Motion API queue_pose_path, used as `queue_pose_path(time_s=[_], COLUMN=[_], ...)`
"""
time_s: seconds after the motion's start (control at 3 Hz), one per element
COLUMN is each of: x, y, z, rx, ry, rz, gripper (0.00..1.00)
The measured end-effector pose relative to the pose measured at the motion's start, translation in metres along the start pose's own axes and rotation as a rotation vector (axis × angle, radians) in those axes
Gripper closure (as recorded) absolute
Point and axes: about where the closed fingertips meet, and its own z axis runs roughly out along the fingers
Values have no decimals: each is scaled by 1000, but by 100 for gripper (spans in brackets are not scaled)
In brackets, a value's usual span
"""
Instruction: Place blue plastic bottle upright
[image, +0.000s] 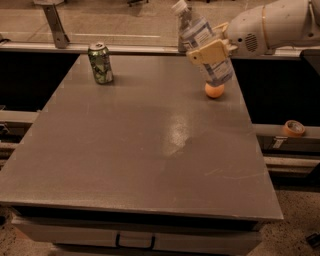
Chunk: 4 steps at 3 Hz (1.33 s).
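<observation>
- The gripper (210, 51) is at the table's far right, at the end of the white arm (270, 25) that reaches in from the right edge.
- Its 2 tan fingers (212, 50) are clamped across the middle of the blue plastic bottle (194, 29).
- The bottle is held off the table (150, 150), tilted, with its white cap at the upper left and its base at the lower right.
- The base sits just over 1 orange fruit (214, 91) lying near the table's right edge; I cannot tell whether they touch.
- 1 green can (101, 63) stands upright at the far left, well apart from the bottle.
- 1 roll of tape (293, 128) lies on a rail to the right, off the table.
</observation>
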Motion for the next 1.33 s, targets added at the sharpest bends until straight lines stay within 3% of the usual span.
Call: queue_pose_path(time_s=[0.33, 0.67, 1.0, 1.33], x=[8, 1, 9, 20], y=[5, 8, 16, 39], z=[-9, -16, -6, -9], rx=[-39, -39, -79, -138], ry=[-197, -244, -294, -417], rz=[20, 19, 44, 74], gripper=[100, 100, 100, 100])
